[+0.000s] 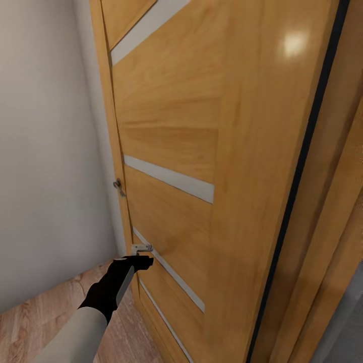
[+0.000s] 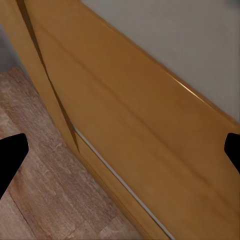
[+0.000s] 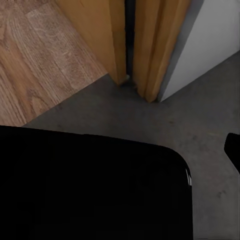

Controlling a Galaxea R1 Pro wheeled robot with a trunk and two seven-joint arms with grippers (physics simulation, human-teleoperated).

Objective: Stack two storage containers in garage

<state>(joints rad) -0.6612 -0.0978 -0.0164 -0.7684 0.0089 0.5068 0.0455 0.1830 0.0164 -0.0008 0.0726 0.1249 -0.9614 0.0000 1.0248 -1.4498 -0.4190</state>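
left gripper (image 1: pixel 142 262), black, two-fingered: fingers (image 2: pixel 11 152) spread wide, holding nothing, in front of the lower part of the honey-coloured wooden door (image 1: pixel 201 151). right gripper: state cannot be told. dark grey concrete floor (image 3: pixel 200 120) begins at the threshold. containers likely light, thin-walled; grip by rim.

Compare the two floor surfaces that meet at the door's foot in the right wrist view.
The wooden plank floor is light brown with grain lines and board seams; the concrete floor is dark grey, speckled and seamless. The planks lie on one side of the door frame; the concrete runs on past it along the white wall. Both are bare and level, and meet in a straight edge at the frame's foot.
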